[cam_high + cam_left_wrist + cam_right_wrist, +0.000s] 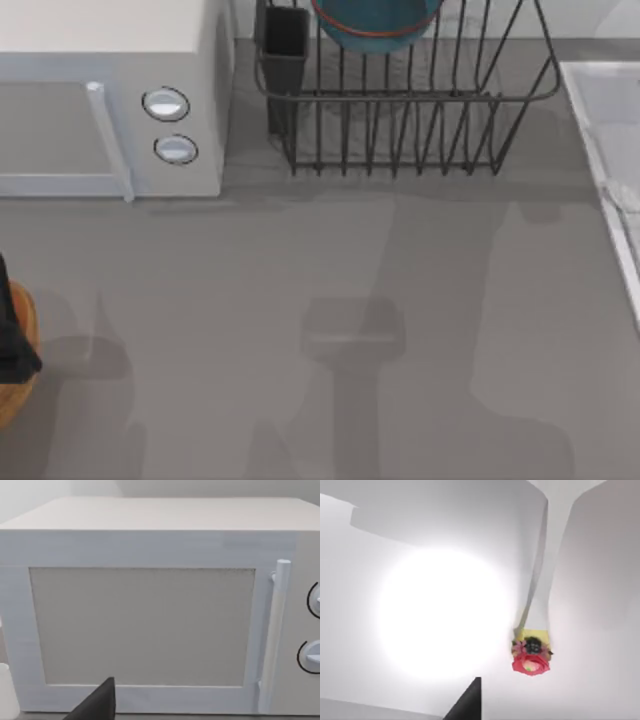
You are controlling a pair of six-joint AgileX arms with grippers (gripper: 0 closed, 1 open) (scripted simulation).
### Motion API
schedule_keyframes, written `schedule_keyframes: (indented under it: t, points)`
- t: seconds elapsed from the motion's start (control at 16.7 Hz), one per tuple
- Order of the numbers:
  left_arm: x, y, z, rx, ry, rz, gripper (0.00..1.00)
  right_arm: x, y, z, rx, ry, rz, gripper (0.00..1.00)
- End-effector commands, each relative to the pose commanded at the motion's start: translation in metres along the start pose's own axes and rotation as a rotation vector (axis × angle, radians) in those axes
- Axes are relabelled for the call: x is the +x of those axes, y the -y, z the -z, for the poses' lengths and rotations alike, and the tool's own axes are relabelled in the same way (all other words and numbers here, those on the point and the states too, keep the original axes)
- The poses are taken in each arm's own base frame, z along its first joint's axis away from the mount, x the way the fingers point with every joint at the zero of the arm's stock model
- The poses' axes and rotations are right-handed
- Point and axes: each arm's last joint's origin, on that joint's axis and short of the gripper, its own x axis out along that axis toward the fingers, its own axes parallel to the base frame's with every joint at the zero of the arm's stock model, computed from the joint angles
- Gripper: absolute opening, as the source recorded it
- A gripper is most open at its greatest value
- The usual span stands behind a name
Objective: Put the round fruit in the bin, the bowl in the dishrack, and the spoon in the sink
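Observation:
The blue bowl [375,25] with its reddish rim rests inside the black wire dishrack [420,120] at the back, beside the rack's black utensil cup [285,45]. At the table's right edge lies the pale sink [610,130]. The orange-brown bin [15,385] pokes in at the left edge, with my left gripper [12,340] dark just above it. One black finger [97,705] shows in the left wrist view, and a smooth rounded white end, seemingly the spoon [7,690], sits at that picture's edge. The round fruit is out of view. A dark finger [467,702] appears in the right wrist view.
A white microwave [110,100] with two round knobs stands at the back left, and its door [145,625] faces the left wrist camera. The right wrist view has pale walls, a bright glare and a small red and yellow flower-like object [531,655].

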Motion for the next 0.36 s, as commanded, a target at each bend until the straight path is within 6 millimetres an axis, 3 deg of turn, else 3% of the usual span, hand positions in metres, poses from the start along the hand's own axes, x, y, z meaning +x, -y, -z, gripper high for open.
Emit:
schedule_keyframes:
  t: [0.36]
  points:
    - [0.0000,0.0000,0.0000,0.000,0.000,0.000,1.00,0.0000,0.0000,0.0000,0.000,0.000,0.000,1.00]
